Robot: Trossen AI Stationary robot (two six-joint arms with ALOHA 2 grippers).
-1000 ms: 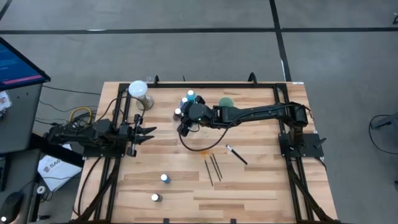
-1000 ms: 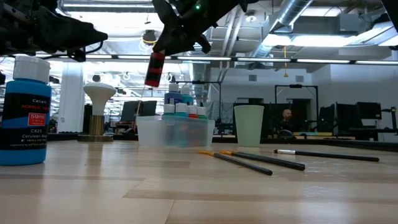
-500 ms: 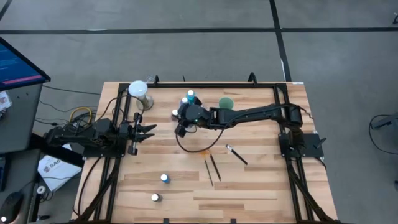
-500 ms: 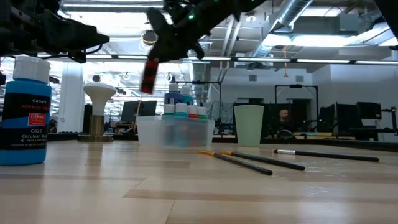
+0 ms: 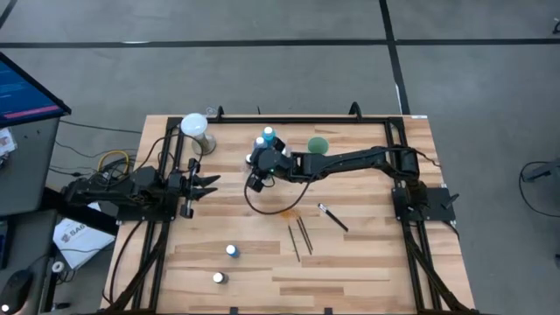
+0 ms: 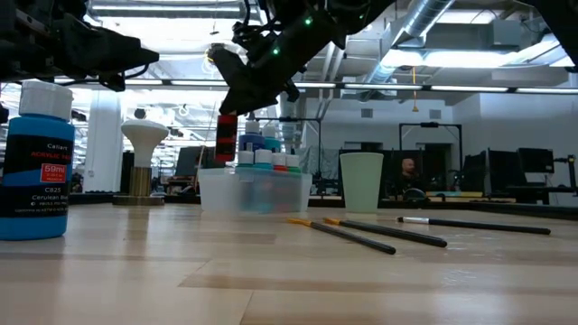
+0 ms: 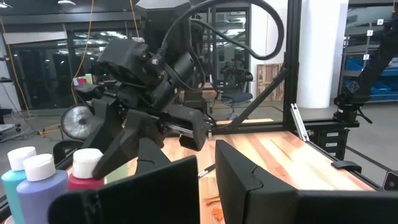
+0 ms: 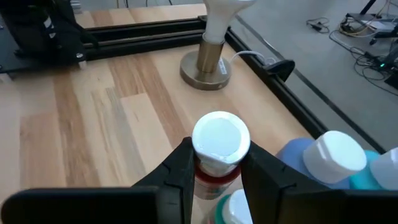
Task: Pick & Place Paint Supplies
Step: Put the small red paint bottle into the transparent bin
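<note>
High view: right claw (image 5: pixel 255 181) reaches across the light wooden table (image 5: pixel 367 262) to the near-left edge of the clear plastic tray (image 5: pixel 262 150) of bottles. Two small white-capped bottles (image 5: pixel 231 251) stand well apart nr the front, thin dark brushes (image 5: pixel 300 236) lie right of centre. Left claw (image 5: pixel 208 186) waits over the table's left side, fingers shut, empty.

Low view: the claw hangs a small red paint bottle w/ white cap (image 6: pixel 226 137) upright just above the tray's left end, not yet down among the bottles inside. A tall blue bottle w/ white cap (image 6: pixel 35 162) stands close to the lens; pale green cup (image 6: pixel 361 181) sits right of the tray.

Left wrist view: same red bottle (image 7: pixel 88 169) beside blue ones, right arm over it.

Right wrist view: fingers (image 8: pixel 180 168) partly closed, pinching the red bottle (image 8: pixel 219 144) at the neck just under the cap (good spot, the cap's lip stops it sliding down).

Handling, my guess: light, rigid plastic, smooth sides so prob slippery; narrow and tippy when set down. Grip under the cap, keep it upright.
</note>
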